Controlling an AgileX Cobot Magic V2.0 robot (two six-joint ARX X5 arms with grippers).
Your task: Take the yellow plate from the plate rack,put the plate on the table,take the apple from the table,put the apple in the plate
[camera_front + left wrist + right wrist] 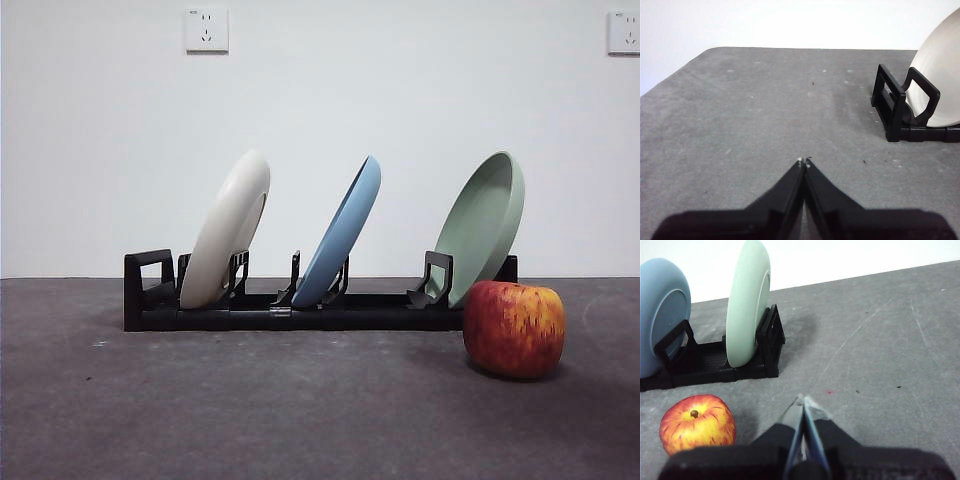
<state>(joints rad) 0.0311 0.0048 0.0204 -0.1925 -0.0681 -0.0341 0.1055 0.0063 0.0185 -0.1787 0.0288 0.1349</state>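
The cream yellow plate [229, 228] leans in the left slot of the black plate rack [300, 310]; its edge [940, 75] shows in the left wrist view behind the rack's looped end [900, 102]. The red and yellow apple [514, 328] rests on the table [250, 410] in front of the rack's right end, also seen as the apple [697, 430] in the right wrist view. My left gripper [804, 162] is shut and empty, away from the rack's loop end. My right gripper [804, 400] is shut and empty, beside the apple. Neither arm shows in the front view.
A light blue plate [343, 233] stands in the rack's middle slot and a sage green plate [483, 222] in its right slot, just behind the apple. Wall sockets [207, 30] sit on the white wall. The table's far edge [790, 48] shows in the left wrist view.
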